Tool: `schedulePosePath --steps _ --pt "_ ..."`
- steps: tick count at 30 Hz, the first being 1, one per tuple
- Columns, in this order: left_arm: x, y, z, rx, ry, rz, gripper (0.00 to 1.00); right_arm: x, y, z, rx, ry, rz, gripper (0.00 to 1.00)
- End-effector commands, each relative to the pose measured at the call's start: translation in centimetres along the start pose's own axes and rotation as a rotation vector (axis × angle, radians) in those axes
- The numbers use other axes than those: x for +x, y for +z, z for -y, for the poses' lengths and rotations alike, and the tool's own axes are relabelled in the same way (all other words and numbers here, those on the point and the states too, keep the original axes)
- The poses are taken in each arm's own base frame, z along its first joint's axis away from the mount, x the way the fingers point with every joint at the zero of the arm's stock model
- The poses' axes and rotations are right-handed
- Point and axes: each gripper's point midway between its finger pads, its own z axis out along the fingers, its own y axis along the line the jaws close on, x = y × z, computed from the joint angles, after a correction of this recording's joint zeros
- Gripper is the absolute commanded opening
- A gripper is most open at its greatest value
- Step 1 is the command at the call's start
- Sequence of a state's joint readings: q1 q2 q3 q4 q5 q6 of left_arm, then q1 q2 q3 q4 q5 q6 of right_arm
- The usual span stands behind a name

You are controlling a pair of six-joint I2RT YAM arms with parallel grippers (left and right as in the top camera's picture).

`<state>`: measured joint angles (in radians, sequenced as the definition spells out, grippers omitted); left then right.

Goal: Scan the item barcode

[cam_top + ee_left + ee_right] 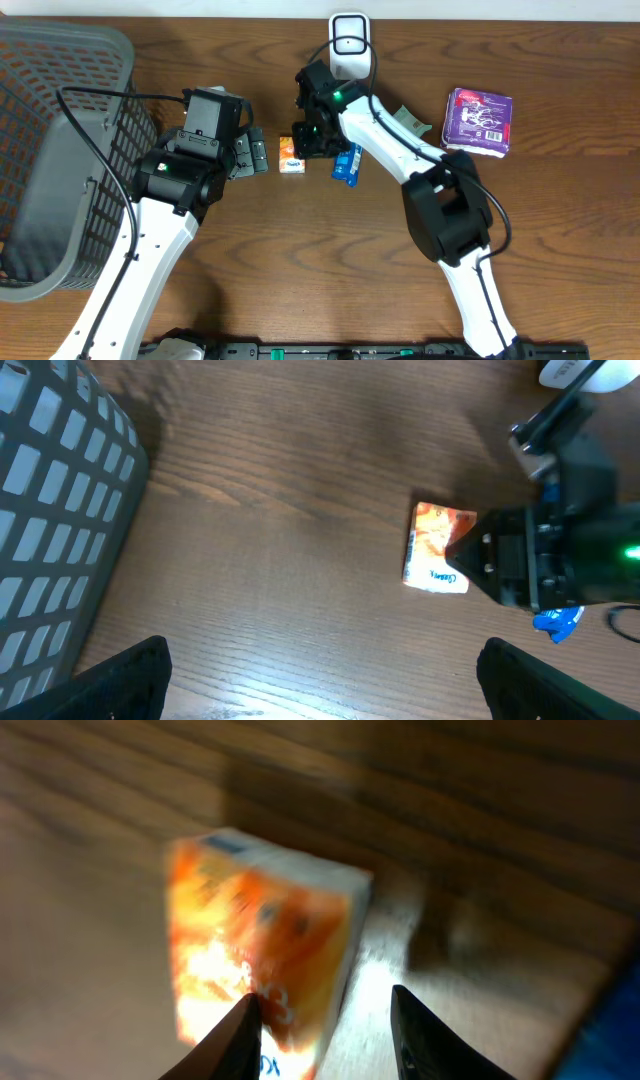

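1. While it lies flat on the wooden table (560,60), the small orange carton (291,155) sits near the table's middle, between the two grippers.
2. Right gripper (323,1010): the jaws stand parted with part of the carton in the gap. The carton lies partly under one finger (243,1032), not clasped.
3. Right arm (385,135): it rises from the near edge, bends at a bulky black elbow, and runs along a white link to a black wrist turned down beside the carton.
4. Left gripper (325,680): the jaws are spread wide and hold nothing. It is near the carton and facing it.
5. Left arm (150,240): a white link slants up from the near edge to a black wrist block.
6. Carton surface: a printed box, orange with a white band and blue lettering; blurred in the right wrist view.
7. Blue packet (347,163): a crinkled wrapper lying partly under the right wrist.
8. Scanner (349,38): a white, rounded housing at the far edge.
9. Purple packet (479,121): soft and rectangular, well apart to the right.
10. Basket (60,120): grey lattice, at the left edge.
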<state>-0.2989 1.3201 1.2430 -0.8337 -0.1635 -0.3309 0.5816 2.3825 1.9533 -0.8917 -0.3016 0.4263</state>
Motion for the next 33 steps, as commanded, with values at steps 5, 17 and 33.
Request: schedulePosePath --steps 5,17,33 --pt "-0.1 0.0 -0.1 -0.007 0.018 0.002 0.98 0.0 1.9 2.6 0.082 0.052 -0.01 0.36" --pt "-0.1 0.0 -0.1 -0.007 0.018 0.002 0.98 -3.7 -4.6 4.7 0.12 0.091 0.107 0.45" --pt "-0.1 0.0 -0.1 -0.007 0.018 0.002 0.98 -5.4 -19.8 11.4 0.174 0.068 0.274 0.72"
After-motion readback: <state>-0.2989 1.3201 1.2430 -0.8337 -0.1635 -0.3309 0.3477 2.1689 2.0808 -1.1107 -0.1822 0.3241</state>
